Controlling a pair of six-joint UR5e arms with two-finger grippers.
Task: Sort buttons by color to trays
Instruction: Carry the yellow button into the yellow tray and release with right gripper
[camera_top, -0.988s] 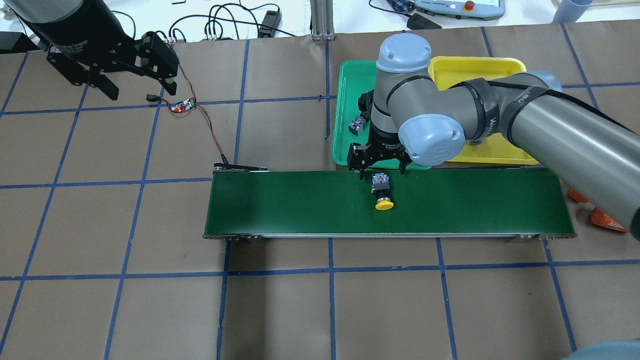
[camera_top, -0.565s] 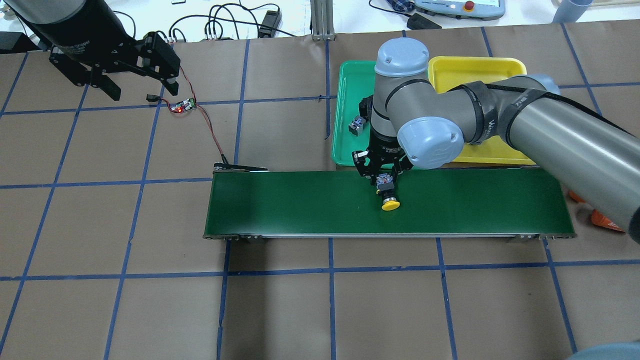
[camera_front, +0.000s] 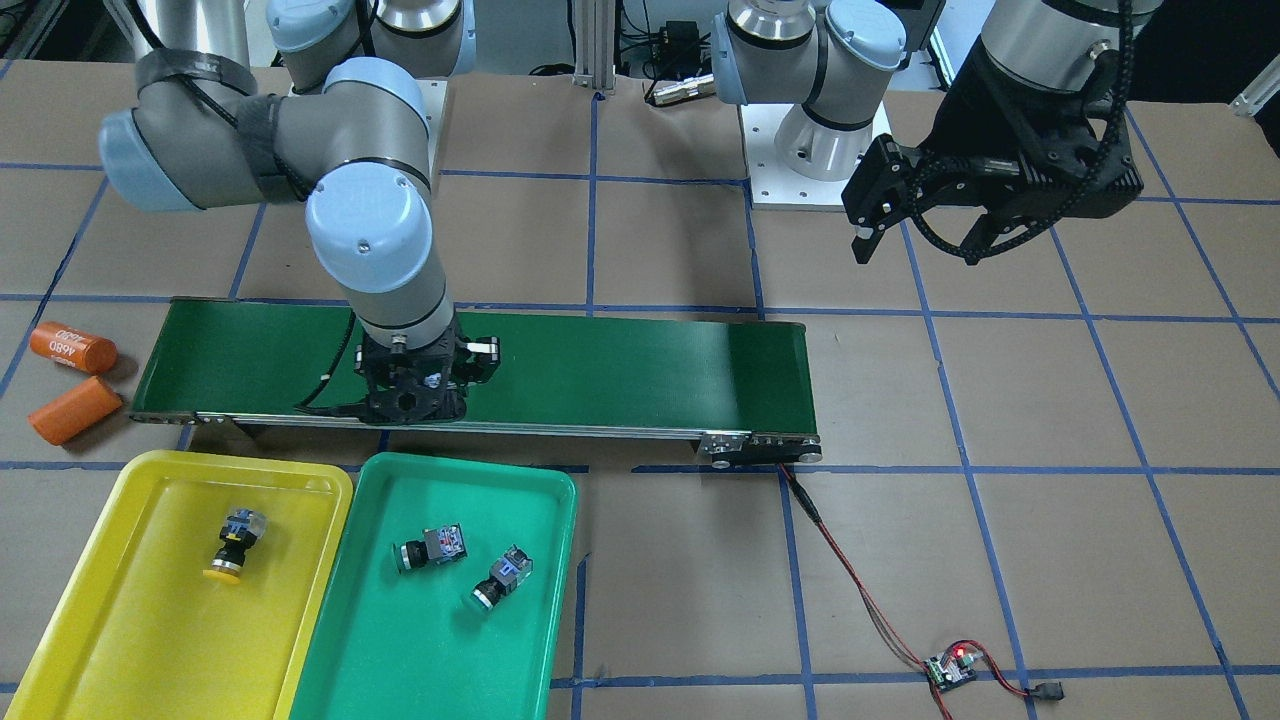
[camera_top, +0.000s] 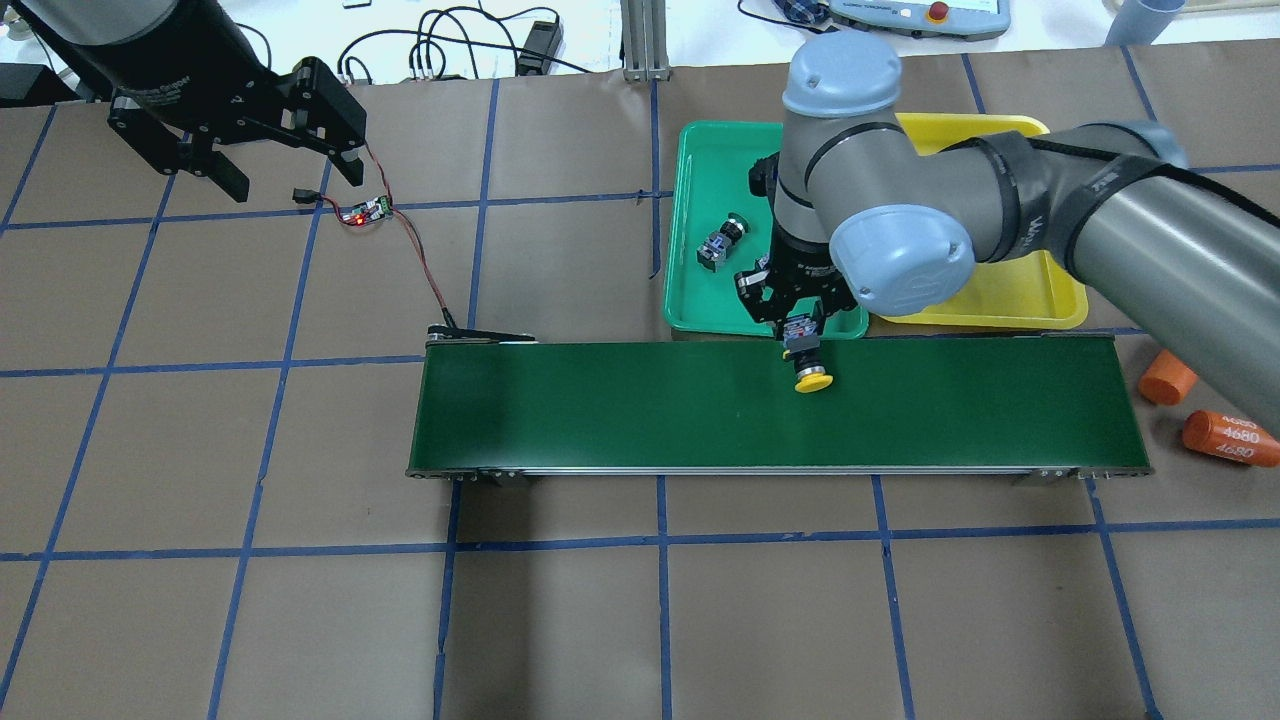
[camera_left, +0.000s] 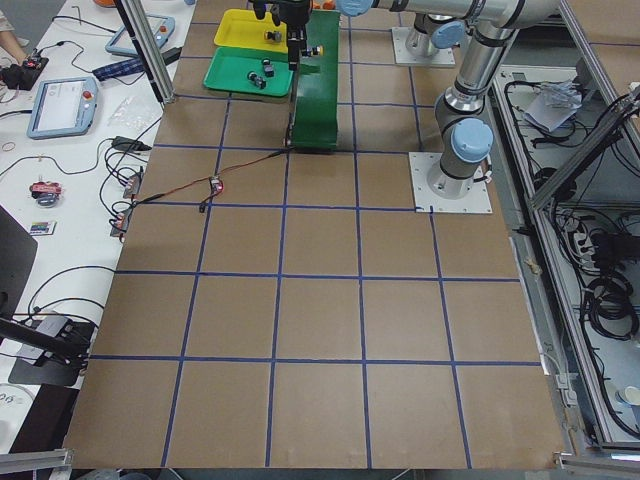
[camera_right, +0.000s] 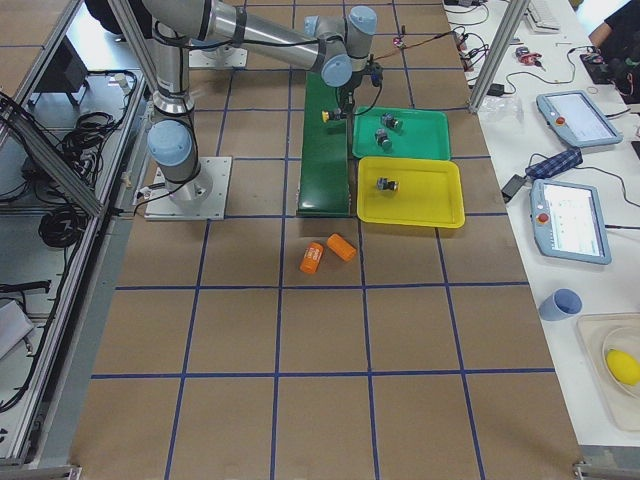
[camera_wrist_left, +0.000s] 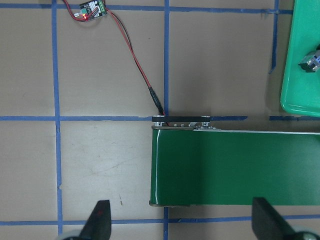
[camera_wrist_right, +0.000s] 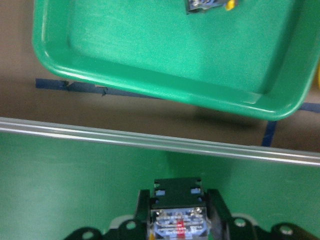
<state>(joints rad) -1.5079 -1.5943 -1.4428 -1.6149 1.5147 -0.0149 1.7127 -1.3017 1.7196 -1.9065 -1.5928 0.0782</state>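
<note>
Brown gridded table (camera_top: 300, 600): right tool (camera_top: 801, 332) grips yellow button (camera_top: 811, 379), left tool (camera_top: 292, 180) gapes, orange cylinder (camera_top: 1230, 437) reads 4680.

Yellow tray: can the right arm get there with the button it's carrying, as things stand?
Probably yes. The right claw is shut on the yellow-capped button at the tray-side edge of the belt; the yellow tray lies close by, mostly bare, and nothing stands between.

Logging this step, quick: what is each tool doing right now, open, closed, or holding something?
Left tool: open, holding nothing.
Right tool: closed on the yellow-capped button.
</note>
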